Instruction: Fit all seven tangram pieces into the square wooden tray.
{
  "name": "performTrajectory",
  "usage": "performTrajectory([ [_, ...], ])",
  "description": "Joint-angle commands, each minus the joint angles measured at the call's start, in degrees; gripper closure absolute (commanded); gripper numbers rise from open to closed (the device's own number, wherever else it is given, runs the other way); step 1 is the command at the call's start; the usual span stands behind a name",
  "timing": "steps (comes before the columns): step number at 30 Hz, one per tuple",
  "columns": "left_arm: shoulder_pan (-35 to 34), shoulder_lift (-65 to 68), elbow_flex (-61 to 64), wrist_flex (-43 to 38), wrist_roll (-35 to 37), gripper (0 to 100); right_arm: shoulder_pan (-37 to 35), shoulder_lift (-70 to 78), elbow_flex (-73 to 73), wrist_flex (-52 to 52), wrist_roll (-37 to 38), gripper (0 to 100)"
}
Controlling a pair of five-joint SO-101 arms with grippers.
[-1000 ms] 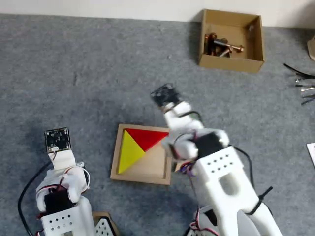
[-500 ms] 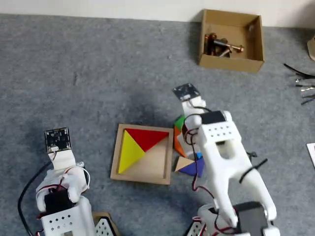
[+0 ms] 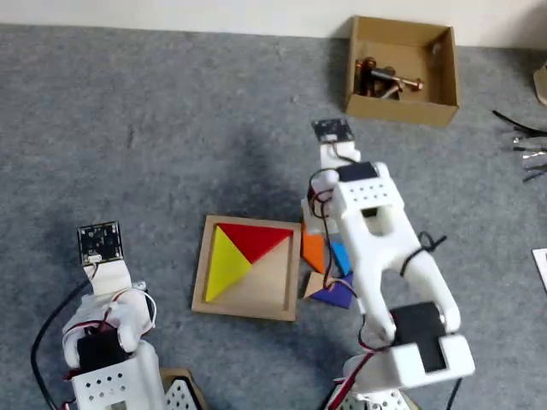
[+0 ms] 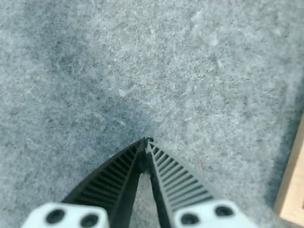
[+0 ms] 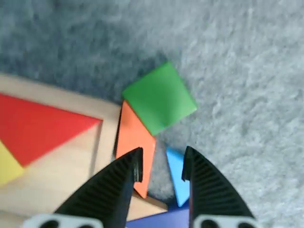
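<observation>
Right gripper held parted, empty, above orange parallelogram piece just beside square wooden tray, likely aligned for pickup; left gripper parked clenched, well apart

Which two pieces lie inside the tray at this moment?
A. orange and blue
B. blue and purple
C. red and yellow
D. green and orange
C: the red piece and the yellow piece lie side by side in the tray, while the green piece and the orange piece lie outside it on the carpet.
</observation>
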Motion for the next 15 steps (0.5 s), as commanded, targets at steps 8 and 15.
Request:
performTrajectory([
  [8,-0.75,-0.31,1.10,0.18,0.62,99,-4.53,7.16,-7.16,-1.19,-11.96,86.0],
  [15,-0.75,-0.31,1.10,0.18,0.62,99,-8.84,7.52,-6.11,-1.19,-13.45,86.0],
])
